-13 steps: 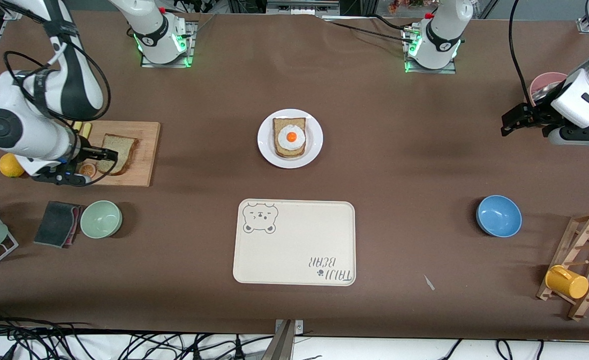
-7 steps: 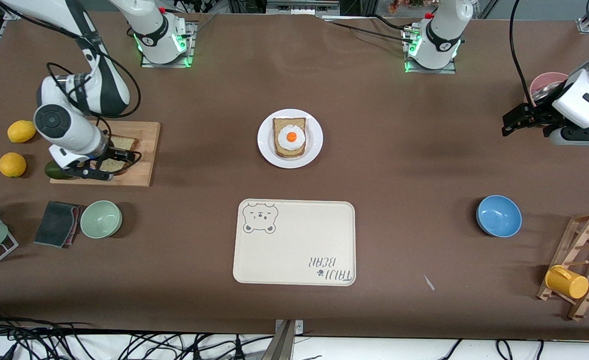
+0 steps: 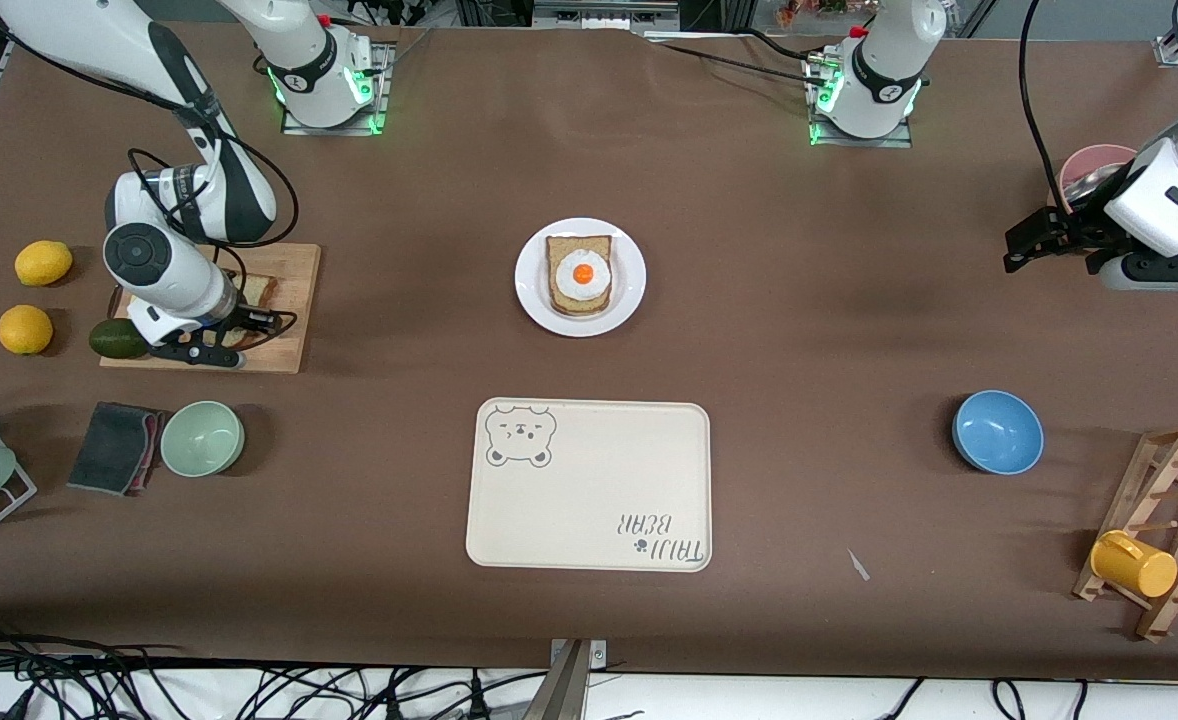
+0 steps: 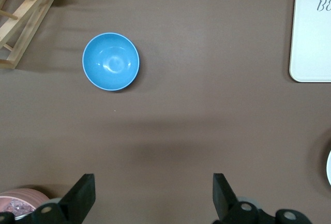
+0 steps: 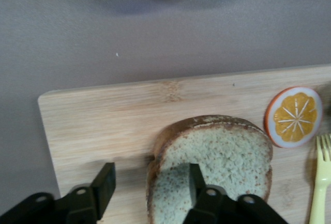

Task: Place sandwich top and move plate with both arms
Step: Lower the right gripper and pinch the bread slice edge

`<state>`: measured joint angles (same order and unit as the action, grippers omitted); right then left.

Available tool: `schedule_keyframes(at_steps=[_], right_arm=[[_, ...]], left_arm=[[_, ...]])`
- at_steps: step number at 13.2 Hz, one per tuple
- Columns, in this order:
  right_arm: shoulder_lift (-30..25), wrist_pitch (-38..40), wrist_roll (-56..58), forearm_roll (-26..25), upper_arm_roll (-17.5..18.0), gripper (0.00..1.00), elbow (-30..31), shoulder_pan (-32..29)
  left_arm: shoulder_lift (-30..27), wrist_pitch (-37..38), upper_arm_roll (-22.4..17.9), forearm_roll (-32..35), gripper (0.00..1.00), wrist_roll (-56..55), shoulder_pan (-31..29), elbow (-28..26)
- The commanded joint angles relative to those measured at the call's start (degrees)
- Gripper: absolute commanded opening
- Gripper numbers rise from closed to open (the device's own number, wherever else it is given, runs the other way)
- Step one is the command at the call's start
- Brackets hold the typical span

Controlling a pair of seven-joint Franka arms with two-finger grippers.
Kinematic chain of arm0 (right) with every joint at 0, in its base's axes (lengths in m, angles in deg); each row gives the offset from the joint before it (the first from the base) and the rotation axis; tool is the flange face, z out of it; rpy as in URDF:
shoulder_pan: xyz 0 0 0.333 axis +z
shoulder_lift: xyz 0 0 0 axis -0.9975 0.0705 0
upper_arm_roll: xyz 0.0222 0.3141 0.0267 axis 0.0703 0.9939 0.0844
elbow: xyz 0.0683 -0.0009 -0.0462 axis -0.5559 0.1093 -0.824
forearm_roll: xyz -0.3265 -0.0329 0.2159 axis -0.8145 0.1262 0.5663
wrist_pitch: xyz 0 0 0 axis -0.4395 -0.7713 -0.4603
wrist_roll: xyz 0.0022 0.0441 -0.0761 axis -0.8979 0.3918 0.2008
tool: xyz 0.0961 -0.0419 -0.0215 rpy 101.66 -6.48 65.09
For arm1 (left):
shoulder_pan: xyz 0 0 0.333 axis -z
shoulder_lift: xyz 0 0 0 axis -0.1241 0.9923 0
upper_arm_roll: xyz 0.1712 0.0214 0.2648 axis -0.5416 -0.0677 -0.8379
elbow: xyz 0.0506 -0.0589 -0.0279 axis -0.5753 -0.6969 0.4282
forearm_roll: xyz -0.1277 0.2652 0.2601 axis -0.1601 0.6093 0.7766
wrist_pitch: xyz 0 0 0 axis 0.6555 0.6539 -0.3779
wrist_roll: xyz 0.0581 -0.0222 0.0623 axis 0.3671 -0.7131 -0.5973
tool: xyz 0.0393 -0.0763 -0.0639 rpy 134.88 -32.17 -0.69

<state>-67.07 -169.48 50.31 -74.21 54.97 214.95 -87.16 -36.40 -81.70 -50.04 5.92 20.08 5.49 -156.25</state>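
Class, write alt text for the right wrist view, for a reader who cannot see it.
A slice of brown bread lies on a wooden cutting board, with the right gripper straddling one edge, one of its jaws over the bread and one over bare board. An orange slice and a yellow fork lie beside the bread.

Lettering "TAIJI BEAR" is printed on the cream tray (image 3: 589,485), upside down in the front view, with a small clover-like mark beside it. A bear-face drawing is printed at the tray's diagonally opposed corner. No other text can be read.
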Motion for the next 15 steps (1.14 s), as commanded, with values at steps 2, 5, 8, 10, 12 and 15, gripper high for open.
schedule_keyframes(at_steps=[2,5,8,10,12,15], right_arm=[[0.02,-1.22,-1.41,-1.53,-0.15,0.39,0.75,-0.29],[0.98,-1.05,-1.41,-1.53,-0.24,0.00,0.74,-0.55],[1.43,-0.78,-1.23,-1.53,-0.15,0.00,0.66,-0.64],[1.34,-0.69,-1.15,-1.53,-0.15,0.00,0.40,-0.64],[1.16,1.14,-1.14,-1.53,-0.06,0.00,-0.31,-0.55],[1.16,3.17,-1.23,-1.26,0.03,0.00,-1.71,-0.55]], left_arm=[[-0.73,2.11,0.30,0.57,1.00,0.31,-0.03,0.04],[-0.73,3.35,1.09,0.65,1.00,0.66,0.06,-0.13],[-0.73,3.26,1.09,0.66,1.00,1.01,-0.38,-0.13],[-0.55,3.26,1.09,0.74,1.00,1.01,-0.38,-0.04],[-0.55,3.26,1.01,0.74,1.00,1.01,-0.47,0.04],[-0.20,2.65,1.01,0.92,1.00,1.01,-0.47,0.40]])
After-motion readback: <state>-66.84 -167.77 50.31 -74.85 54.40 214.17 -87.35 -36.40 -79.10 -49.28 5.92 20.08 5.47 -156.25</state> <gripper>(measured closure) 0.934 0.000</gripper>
